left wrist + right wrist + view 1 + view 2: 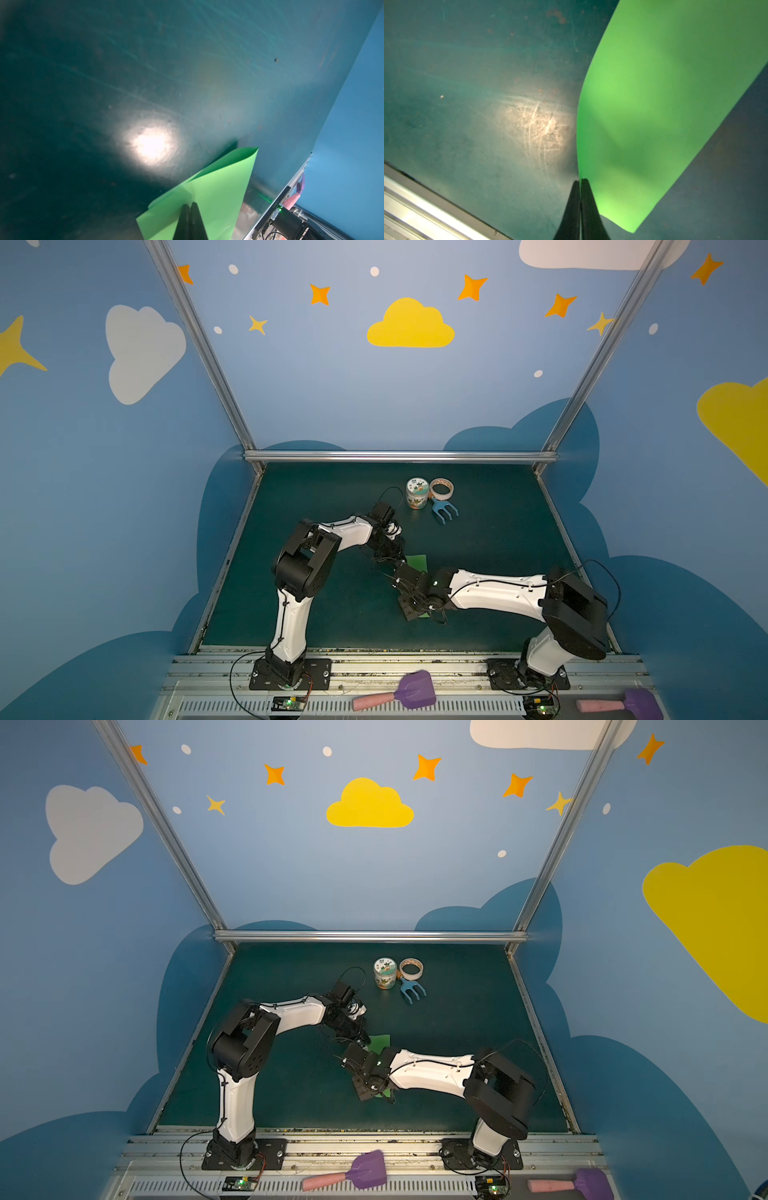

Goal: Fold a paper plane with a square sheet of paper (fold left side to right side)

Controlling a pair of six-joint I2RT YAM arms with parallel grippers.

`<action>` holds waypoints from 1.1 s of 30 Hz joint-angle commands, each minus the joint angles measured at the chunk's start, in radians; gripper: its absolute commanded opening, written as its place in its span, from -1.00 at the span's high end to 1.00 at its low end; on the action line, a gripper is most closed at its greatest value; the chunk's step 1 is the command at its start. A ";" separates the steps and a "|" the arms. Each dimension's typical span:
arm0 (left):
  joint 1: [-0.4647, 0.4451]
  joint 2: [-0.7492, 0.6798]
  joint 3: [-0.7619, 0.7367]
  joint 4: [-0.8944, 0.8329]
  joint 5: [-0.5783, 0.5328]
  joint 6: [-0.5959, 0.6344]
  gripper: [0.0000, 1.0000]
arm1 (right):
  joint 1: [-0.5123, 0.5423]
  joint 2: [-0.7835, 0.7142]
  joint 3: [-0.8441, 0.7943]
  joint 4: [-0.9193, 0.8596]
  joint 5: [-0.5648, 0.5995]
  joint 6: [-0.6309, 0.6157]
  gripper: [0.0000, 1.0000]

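The green paper sheet [417, 562] is at mid-worktop [498, 572], curled over on itself between both arms. The left tool [190, 206] is closed, pinching the sheet. The right tool [580, 181] is closed, pinching its edge.

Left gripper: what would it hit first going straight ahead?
The left gripper meets the square sheet of paper right at its tips; past that, probably the table mat, though depth is unclear.
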 commanded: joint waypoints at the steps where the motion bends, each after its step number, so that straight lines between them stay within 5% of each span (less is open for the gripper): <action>1: 0.002 0.028 0.008 -0.046 -0.043 0.031 0.93 | -0.026 -0.032 -0.022 0.006 -0.026 -0.020 1.00; 33: -0.010 0.024 -0.013 -0.046 -0.052 0.041 0.93 | -0.216 -0.001 -0.076 0.072 -0.094 -0.078 1.00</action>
